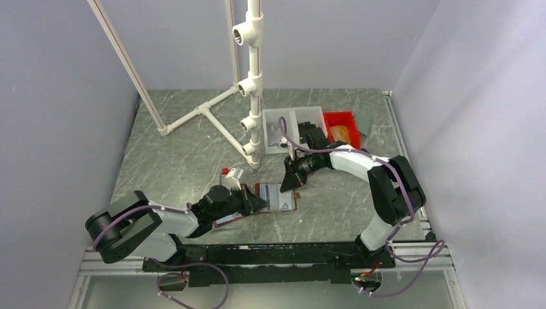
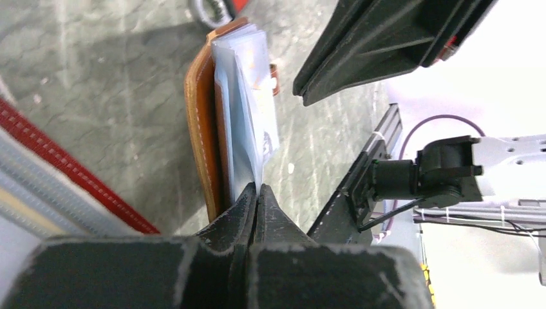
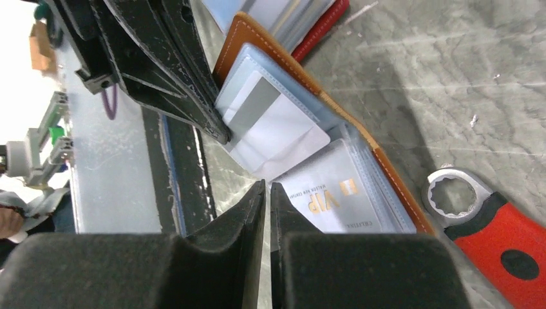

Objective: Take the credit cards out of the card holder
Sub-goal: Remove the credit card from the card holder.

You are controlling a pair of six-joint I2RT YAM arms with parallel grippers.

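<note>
Left gripper (image 1: 259, 203) pinched tan leather card holder (image 1: 283, 198) at 9 o'clock.
Right gripper (image 3: 267, 187) barely parted, empty — white plastic card (image 3: 277, 129) looked thin, slick; take its corner.

Seen from above, the tan leather card holder (image 1: 281, 198) is too small for its cards to be read, and its left end lies under the left gripper (image 1: 263, 203). In the left wrist view the near end of its clear plastic sleeves (image 2: 248, 109) disappears behind that gripper's pressed-together tips. In the right wrist view the white card lettered VIP (image 3: 328, 199) is partly covered by the right gripper (image 3: 267, 188) and its small print is unreadable, the red-handled steel spanner (image 3: 496, 238) is cut off by the right and bottom edges, and from above the orange contents of the red plastic bin (image 1: 338, 115) are too small to identify.
</note>
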